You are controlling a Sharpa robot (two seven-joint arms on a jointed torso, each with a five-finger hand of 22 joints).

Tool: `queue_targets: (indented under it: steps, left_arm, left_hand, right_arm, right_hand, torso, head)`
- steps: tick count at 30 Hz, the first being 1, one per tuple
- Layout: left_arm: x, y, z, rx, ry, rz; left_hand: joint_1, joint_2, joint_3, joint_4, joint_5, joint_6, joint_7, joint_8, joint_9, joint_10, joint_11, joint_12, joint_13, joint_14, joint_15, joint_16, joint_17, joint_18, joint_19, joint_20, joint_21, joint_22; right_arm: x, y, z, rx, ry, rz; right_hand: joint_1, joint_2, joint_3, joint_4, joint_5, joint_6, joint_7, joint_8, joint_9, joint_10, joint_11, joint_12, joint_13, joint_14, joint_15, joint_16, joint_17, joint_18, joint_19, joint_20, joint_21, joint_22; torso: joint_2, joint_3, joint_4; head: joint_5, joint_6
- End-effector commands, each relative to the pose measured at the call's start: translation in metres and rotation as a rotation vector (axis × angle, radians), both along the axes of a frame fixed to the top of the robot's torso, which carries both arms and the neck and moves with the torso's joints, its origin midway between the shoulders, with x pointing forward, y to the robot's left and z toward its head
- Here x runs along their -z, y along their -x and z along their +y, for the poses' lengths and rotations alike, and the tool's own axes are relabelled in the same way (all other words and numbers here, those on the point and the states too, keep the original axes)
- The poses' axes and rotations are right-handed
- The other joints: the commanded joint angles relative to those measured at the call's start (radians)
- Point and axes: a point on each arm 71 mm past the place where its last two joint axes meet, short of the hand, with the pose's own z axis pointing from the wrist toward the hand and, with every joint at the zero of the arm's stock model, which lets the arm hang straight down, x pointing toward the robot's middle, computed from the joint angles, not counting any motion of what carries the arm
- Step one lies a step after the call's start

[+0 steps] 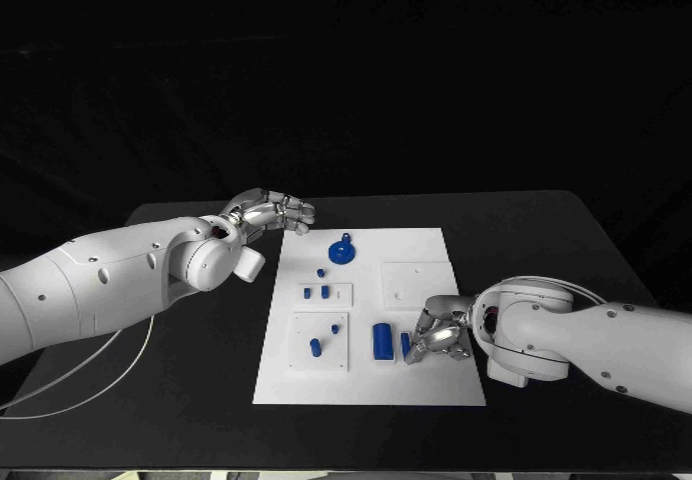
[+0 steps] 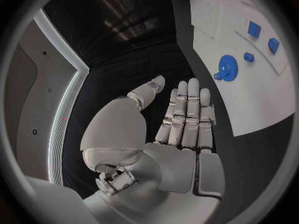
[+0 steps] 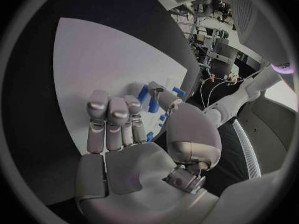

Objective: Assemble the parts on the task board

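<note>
The white task board (image 1: 418,380) (image 2: 261,102) (image 3: 93,59) lies in the middle of the black table. A blue gear (image 1: 342,251) (image 2: 227,67) sits near its far edge, with several small blue parts (image 1: 320,292) (image 2: 254,29) closer in. A blue cylinder (image 1: 382,340) stands near the front. My left hand (image 1: 267,212) (image 2: 181,129) hovers off the board's far left corner, fingers straight and holding nothing. My right hand (image 1: 440,335) (image 3: 124,134) hovers over the board's front right, fingers curled, its thumb near a narrow blue part (image 1: 405,345) (image 3: 144,93). Whether it pinches that part is unclear.
Three raised white blocks (image 1: 320,340) (image 1: 415,280) stand on the board. Bare black table (image 1: 548,240) surrounds the board on all sides. A white cable (image 1: 87,390) hangs off the left arm over the table's front left.
</note>
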Motion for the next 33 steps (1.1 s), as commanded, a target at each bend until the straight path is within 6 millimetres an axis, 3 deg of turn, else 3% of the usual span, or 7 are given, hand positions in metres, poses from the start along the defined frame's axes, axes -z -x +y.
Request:
queue_targets:
  steps: [1, 11, 33]
  left_arm:
    - [-0.0010, 0.0003, -0.0027, 0.018, 0.006, -0.005]
    - [-0.0010, 0.0004, -0.0024, 0.018, 0.005, -0.005]
    - [-0.0008, 0.0006, -0.0020, 0.017, 0.004, -0.004]
  left_hand:
    - [-0.008, -0.001, -0.001, 0.006, 0.001, -0.008, 0.001, 0.005, -0.002, -0.005, 0.001, 0.001, 0.000, 0.006, 0.000, -0.005, 0.002, -0.004, 0.004, 0.004, -0.005, 0.001]
    - [-0.008, -0.001, -0.001, 0.006, 0.001, -0.009, 0.002, 0.005, -0.002, -0.005, 0.001, 0.001, 0.000, 0.006, 0.000, -0.005, 0.003, -0.004, 0.004, 0.004, -0.005, 0.002]
    - [-0.007, -0.001, -0.001, 0.006, 0.001, -0.009, 0.001, 0.005, -0.002, -0.005, 0.001, 0.002, 0.000, 0.006, 0.000, -0.007, 0.005, -0.004, 0.004, 0.004, -0.006, 0.003]
  right_arm:
    - [0.0020, -0.0016, -0.0026, -0.009, 0.034, -0.001]
    - [0.0057, -0.0021, -0.0011, -0.009, 0.057, 0.012]
    - [0.0116, -0.0064, -0.0049, -0.001, 0.097, -0.013]
  right_hand:
    - [0.002, 0.005, 0.005, -0.001, 0.000, 0.008, 0.001, 0.004, 0.001, 0.006, 0.000, -0.005, 0.001, 0.002, -0.006, -0.003, -0.001, 0.054, -0.004, 0.004, 0.001, 0.013]
    - [-0.001, -0.005, 0.005, -0.012, 0.001, 0.007, 0.002, 0.004, 0.001, 0.006, 0.001, -0.005, 0.002, 0.002, -0.005, -0.003, -0.001, 0.054, -0.004, 0.005, 0.004, 0.015]
    - [-0.005, -0.004, 0.003, -0.019, 0.001, 0.008, 0.002, 0.005, 0.000, 0.007, 0.001, -0.005, 0.003, 0.003, -0.004, -0.002, -0.001, 0.054, -0.003, 0.007, 0.005, 0.016]
  torso:
    - [0.000, -0.0003, 0.0001]
    - [0.000, -0.0003, 0.0004]
    - [0.000, 0.0002, -0.0004]
  head:
    - [0.000, 0.000]
    - [0.000, -0.001]
    - [0.001, -0.004]
